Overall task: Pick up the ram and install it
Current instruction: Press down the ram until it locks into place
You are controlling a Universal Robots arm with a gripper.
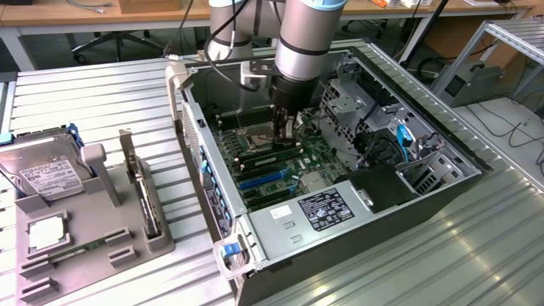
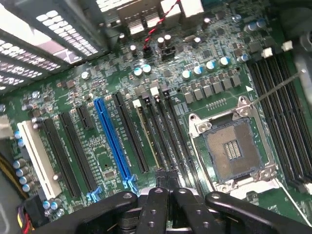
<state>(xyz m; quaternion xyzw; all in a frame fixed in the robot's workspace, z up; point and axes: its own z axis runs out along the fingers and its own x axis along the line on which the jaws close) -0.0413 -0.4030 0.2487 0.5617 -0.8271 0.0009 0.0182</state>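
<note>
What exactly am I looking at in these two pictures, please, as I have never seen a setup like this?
A robot arm reaches into an open computer case lying on a metal table. One camera watches from outside; the other sits on the arm's wrist, looking down at the motherboard and its empty processor socket. The gripper is shut just above the memory slots. It holds nothing. On the grey tray outside lie a hard drive and a thin green memory stick.
</note>
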